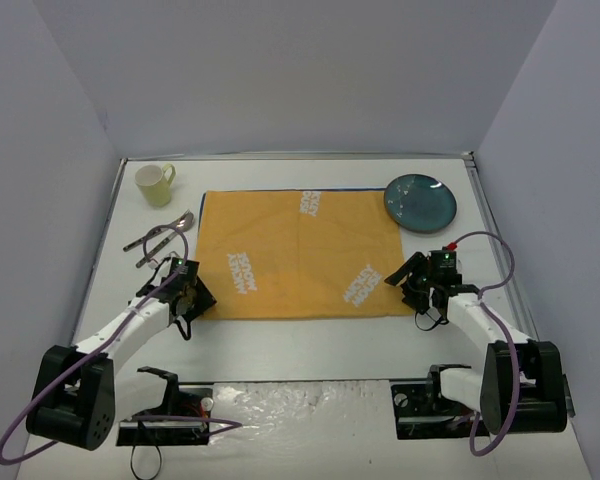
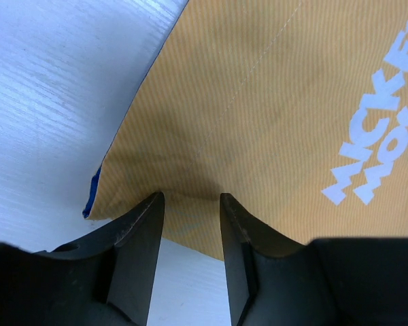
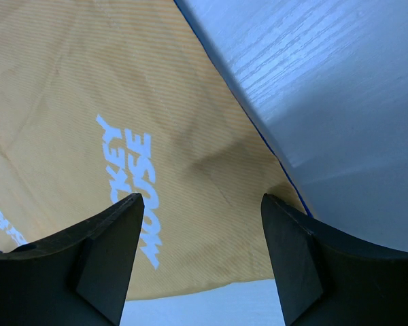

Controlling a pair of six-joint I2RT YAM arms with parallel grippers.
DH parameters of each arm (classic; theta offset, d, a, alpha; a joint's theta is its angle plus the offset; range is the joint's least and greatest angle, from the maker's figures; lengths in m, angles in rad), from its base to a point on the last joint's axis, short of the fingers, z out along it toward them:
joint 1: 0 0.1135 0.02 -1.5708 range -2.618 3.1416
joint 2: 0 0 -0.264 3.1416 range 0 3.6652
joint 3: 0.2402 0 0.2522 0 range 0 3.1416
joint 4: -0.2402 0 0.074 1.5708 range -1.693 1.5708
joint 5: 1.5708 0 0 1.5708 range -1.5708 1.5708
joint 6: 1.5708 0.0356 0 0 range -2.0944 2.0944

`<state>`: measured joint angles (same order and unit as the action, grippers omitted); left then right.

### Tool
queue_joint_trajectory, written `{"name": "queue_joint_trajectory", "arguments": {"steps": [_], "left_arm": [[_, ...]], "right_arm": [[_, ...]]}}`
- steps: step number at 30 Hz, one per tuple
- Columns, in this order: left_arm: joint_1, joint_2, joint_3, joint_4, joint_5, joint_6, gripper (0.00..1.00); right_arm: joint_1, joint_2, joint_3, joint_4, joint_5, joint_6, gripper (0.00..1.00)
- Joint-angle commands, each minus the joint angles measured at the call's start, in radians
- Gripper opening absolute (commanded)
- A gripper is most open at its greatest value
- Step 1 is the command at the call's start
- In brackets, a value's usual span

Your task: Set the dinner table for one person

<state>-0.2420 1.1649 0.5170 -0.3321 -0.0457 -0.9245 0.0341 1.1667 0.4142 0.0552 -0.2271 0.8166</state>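
Left gripper (image 2: 189, 200) hovering, narrowly parted, over placemat (image 1: 300, 255) corner toward dinner table's (image 1: 310, 345) near-left corner; right gripper (image 3: 202, 200) gaping released, near-right.

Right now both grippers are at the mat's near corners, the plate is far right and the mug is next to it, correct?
No. The mug stands far left, beyond the cutlery, not next to the plate; the top view shows it. The left gripper and right gripper are at the near corners of the mat, the plate far right.
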Motion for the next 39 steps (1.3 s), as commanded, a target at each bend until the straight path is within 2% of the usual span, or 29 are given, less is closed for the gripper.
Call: {"name": "queue_joint_trajectory", "arguments": {"steps": [1,4,12,16,18,20,23,25,30,34,39], "left_arm": [[0.020,-0.027,-0.046,-0.052,-0.007,-0.029,0.35],[0.020,-0.052,-0.042,-0.080,0.006,-0.037,0.36],[0.020,-0.096,0.027,-0.131,0.044,-0.028,0.61],[0.020,-0.123,0.137,-0.197,0.016,0.021,0.78],[0.020,-0.131,0.233,-0.239,-0.005,0.075,0.93],[0.020,-0.134,0.287,-0.265,-0.032,0.135,0.97],[0.021,-0.138,0.374,-0.298,-0.069,0.244,0.97],[0.021,-0.146,0.414,-0.317,-0.081,0.316,0.97],[0.023,-0.202,0.427,-0.286,-0.084,0.476,0.97],[0.023,-0.232,0.351,-0.217,0.006,0.548,0.97],[0.023,-0.259,0.306,-0.134,0.060,0.562,0.97]], "right_arm": [[-0.029,0.045,0.006,-0.035,0.029,-0.056,0.68],[-0.029,0.045,0.038,-0.041,0.007,-0.077,0.69],[-0.029,-0.003,0.210,-0.113,0.023,-0.157,0.72],[-0.029,-0.018,0.308,-0.131,0.036,-0.180,0.78],[-0.065,-0.018,0.370,-0.132,0.047,-0.188,0.83],[-0.088,-0.011,0.420,-0.125,0.056,-0.195,0.87],[-0.107,-0.010,0.454,-0.104,0.104,-0.194,0.91],[-0.138,-0.003,0.457,-0.058,0.129,-0.174,1.00],[-0.207,0.113,0.487,0.006,0.053,-0.171,1.00],[-0.276,0.203,0.475,0.106,-0.027,-0.124,1.00],[-0.322,0.308,0.426,0.277,-0.021,-0.071,0.95]]}}
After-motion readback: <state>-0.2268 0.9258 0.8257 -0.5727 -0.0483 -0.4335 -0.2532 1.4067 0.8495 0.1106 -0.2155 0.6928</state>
